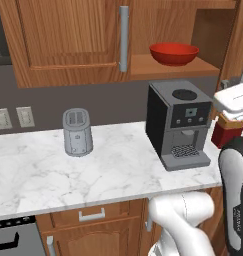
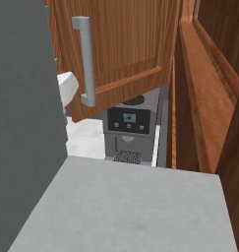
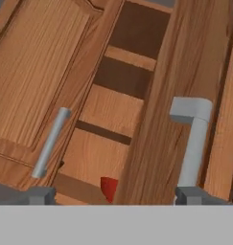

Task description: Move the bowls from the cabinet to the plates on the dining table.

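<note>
Red bowl (image 1: 174, 53), one, in open cabinet (image 1: 68, 40); gripper (image 3: 113, 196) spread, empty.

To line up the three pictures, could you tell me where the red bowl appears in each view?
Left base view: the red bowl sits upper right, on the open cabinet's lowest shelf, above the coffee machine.
Right base view: I cannot find it; the open cabinet door stands in front.
Hand view: a red sliver at bottom centre, between the doors.
Shared landmark: the open door's grey bar handle.
</note>
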You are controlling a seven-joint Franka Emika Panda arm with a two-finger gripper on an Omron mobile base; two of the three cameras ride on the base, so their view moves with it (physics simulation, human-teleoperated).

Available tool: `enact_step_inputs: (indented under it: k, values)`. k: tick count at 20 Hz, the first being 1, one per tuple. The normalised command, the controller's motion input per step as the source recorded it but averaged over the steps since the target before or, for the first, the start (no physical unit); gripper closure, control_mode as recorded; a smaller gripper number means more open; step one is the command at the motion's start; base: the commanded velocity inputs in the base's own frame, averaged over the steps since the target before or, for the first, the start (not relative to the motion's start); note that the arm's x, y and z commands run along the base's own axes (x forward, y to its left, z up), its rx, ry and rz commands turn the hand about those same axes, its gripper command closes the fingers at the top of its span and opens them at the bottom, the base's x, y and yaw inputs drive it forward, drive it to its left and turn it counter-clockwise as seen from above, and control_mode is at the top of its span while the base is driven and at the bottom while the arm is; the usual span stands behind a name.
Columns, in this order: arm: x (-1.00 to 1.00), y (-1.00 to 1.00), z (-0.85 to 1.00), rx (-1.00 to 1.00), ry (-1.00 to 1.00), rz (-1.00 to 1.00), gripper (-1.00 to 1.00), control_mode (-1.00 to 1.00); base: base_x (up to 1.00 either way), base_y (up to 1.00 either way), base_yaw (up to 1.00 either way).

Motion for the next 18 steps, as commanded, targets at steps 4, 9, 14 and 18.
enact_step_inputs:
  k: [4,9,14,18]
  values:
    - [0.16,0.32,0.0,-0.03,0.06,-0.34,-1.0,-1.0,0.0,0.0,0.0]
    - [0.26,0.32,0.0,-0.04,0.07,-0.33,-1.0,-1.0,0.0,0.0,0.0]
    - [0.28,0.25,0.0,-0.01,0.07,-0.31,-1.0,-1.0,0.0,0.0,0.0]
    - [0.29,0.08,0.01,0.0,0.09,-0.28,-1.0,-1.0,0.0,0.0,0.0]
